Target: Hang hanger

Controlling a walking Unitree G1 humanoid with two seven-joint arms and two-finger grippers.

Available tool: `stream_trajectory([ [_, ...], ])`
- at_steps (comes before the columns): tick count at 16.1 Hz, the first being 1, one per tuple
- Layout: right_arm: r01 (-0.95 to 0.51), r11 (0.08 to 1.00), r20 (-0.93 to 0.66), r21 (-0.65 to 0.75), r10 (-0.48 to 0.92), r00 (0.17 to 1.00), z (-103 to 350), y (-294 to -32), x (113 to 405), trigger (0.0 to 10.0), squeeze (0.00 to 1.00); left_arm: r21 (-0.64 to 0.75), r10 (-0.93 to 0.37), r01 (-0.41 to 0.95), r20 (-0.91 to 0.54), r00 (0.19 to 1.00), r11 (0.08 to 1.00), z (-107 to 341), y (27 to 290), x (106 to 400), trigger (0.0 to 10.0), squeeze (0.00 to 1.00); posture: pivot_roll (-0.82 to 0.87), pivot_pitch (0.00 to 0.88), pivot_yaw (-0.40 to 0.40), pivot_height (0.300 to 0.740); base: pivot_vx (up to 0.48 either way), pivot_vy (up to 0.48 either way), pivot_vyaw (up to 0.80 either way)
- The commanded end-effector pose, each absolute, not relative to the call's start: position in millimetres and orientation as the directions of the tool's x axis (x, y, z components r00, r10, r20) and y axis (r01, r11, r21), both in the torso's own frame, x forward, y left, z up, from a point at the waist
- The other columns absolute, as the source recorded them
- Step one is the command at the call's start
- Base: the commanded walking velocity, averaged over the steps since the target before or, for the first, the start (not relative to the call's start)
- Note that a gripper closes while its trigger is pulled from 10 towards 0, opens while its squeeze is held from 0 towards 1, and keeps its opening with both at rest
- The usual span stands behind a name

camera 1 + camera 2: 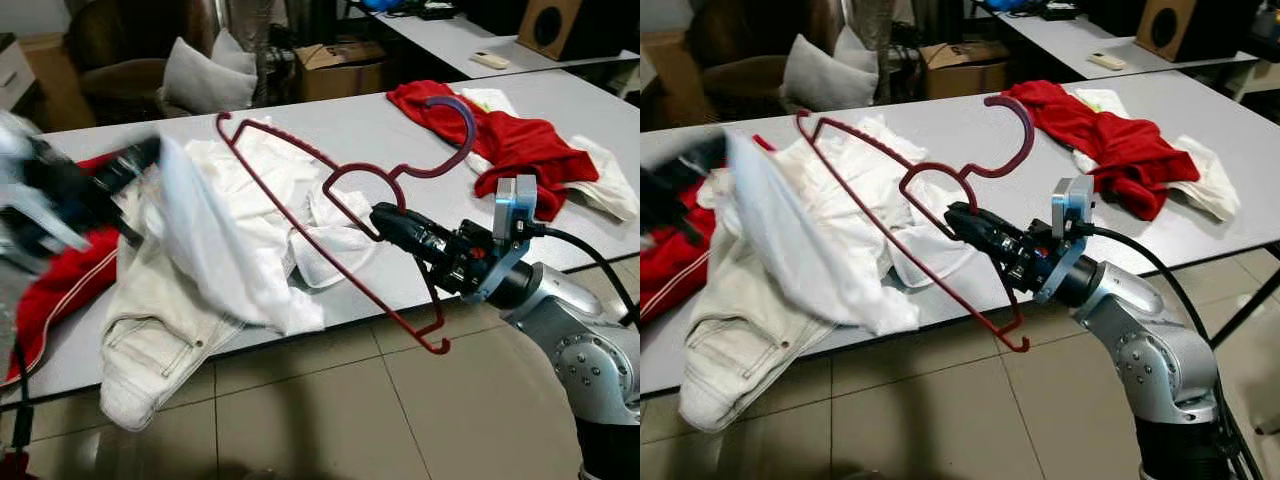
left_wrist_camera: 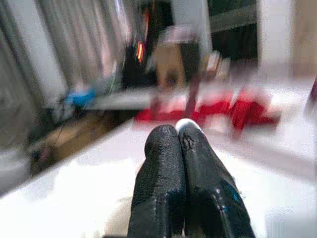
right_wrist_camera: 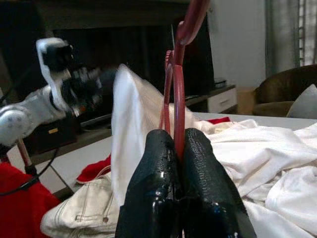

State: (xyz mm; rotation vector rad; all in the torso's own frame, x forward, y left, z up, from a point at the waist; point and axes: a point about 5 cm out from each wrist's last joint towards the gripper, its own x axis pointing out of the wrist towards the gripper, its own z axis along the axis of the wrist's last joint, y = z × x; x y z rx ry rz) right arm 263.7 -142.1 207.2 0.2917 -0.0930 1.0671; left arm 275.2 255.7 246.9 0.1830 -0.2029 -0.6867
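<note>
Over the grey table [image 1: 400,130], the right gripper [image 1: 385,218] is clamped on the dark red hanger [image 1: 330,185], held tilted above the white clothes [image 1: 250,210]; the left gripper [image 1: 140,158], blurred, lifts a white garment [image 1: 215,240], 2 fingers [image 2: 168,183] pressed together

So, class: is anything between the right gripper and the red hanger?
No. The right gripper is shut on the red hanger, holding it above the table. The left gripper lifts a white garment beside it.
</note>
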Motion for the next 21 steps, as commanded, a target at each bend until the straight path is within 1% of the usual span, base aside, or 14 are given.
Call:
stream_trajectory([
  [1, -0.853, 0.493, 0.238, 0.174, 0.819, 0.522, 214, -149, 269, 10.0, 0.00, 0.315, -0.597, 0.566, -0.001, 0.802, 0.761, 234, 255, 284, 0.0, 0.00, 0.10, 0.000, 0.039, 0.740, 0.000, 0.000, 0.00],
  [2, -0.842, 0.508, 0.255, 0.183, 0.802, 0.540, 217, -153, 268, 10.0, 0.00, 0.369, -0.559, 0.537, -0.055, 0.827, 0.759, 229, 252, 291, 0.0, 0.00, 0.10, 0.000, 0.039, 0.740, 0.000, 0.000, 0.00],
  [4, -0.826, 0.533, 0.261, 0.185, 0.784, 0.564, 220, -164, 256, 10.0, 0.00, 0.412, -0.590, 0.561, -0.069, 0.805, 0.718, 232, 225, 311, 0.0, 0.00, 0.09, 0.000, 0.048, 0.740, 0.000, 0.000, 0.00],
  [7, -0.824, 0.547, 0.113, 0.151, 0.818, 0.564, 206, -176, 229, 10.0, 0.00, 0.477, -0.569, 0.531, -0.075, 0.819, 0.701, 234, 200, 342, 0.0, 0.00, 0.03, 0.000, 0.091, 0.740, 0.000, 0.000, 0.00],
  [10, -0.773, 0.616, 0.066, 0.153, 0.774, 0.630, 199, -186, 221, 10.0, 0.00, 0.385, -0.611, 0.549, 0.052, 0.790, 0.742, 248, 168, 355, 0.0, 0.00, 0.00, 0.000, 0.117, 0.740, 0.000, 0.000, 0.00],
  [11, -0.768, 0.622, 0.069, 0.155, 0.768, 0.636, 201, -186, 218, 10.0, 0.00, 0.384, -0.620, 0.560, 0.042, 0.783, 0.734, 245, 160, 358, 0.0, 0.00, 0.00, 0.000, 0.117, 0.740, 0.000, 0.000, 0.00],
  [12, -0.759, 0.632, 0.062, 0.154, 0.761, 0.646, 200, -186, 217, 10.0, 0.00, 0.429, -0.618, 0.563, -0.013, 0.786, 0.706, 233, 155, 361, 2.0, 0.00, -0.01, 0.000, 0.129, 0.740, 0.000, 0.000, 0.00],
  [13, -0.755, 0.638, 0.043, 0.152, 0.759, 0.650, 197, -184, 215, 10.0, 0.00, 0.445, -0.600, 0.556, -0.050, 0.798, 0.702, 223, 155, 364, 10.0, 0.00, -0.02, 0.000, 0.132, 0.740, 0.000, 0.000, 0.00],
  [14, -0.756, 0.637, 0.030, 0.151, 0.762, 0.647, 195, -183, 214, 10.0, 0.00, 0.398, -0.636, 0.605, -0.067, 0.769, 0.690, 220, 154, 363, 10.0, 0.06, -0.02, 0.000, 0.130, 0.740, 0.000, 0.000, 0.00],
  [15, -0.757, 0.635, 0.022, 0.152, 0.764, 0.645, 194, -182, 215, 10.0, 0.00, 0.372, -0.670, 0.650, -0.092, 0.736, 0.662, 218, 154, 360, 10.0, 1.00, -0.01, 0.000, 0.124, 0.740, 0.000, 0.000, 0.00],
  [18, -0.762, 0.629, 0.012, 0.154, 0.770, 0.638, 192, -179, 217, 10.0, 0.00, 0.422, -0.698, 0.734, -0.272, 0.662, 0.532, 198, 161, 348, 10.0, 1.00, 0.01, 0.000, 0.107, 0.740, 0.000, 0.000, 0.00],
  [19, -0.768, 0.621, 0.016, 0.157, 0.776, 0.630, 192, -177, 218, 10.0, 0.00, 0.451, -0.665, 0.721, -0.311, 0.679, 0.525, 193, 170, 348, 10.0, 1.00, 0.01, 0.000, 0.105, 0.740, 0.000, 0.000, 0.00],
  [20, -0.771, 0.616, 0.018, 0.158, 0.779, 0.626, 192, -176, 220, 10.0, 0.00, 0.460, -0.650, 0.707, -0.308, 0.694, 0.537, 195, 176, 349, 10.0, 0.85, 0.01, 0.000, 0.100, 0.740, 0.000, 0.000, 0.00],
  [21, -0.774, 0.612, 0.018, 0.160, 0.782, 0.623, 192, -176, 220, 10.0, 0.00, 0.466, -0.633, 0.683, -0.289, 0.718, 0.563, 198, 181, 351, 10.0, 0.10, 0.02, 0.000, 0.098, 0.740, 0.000, 0.000, 0.00],
])
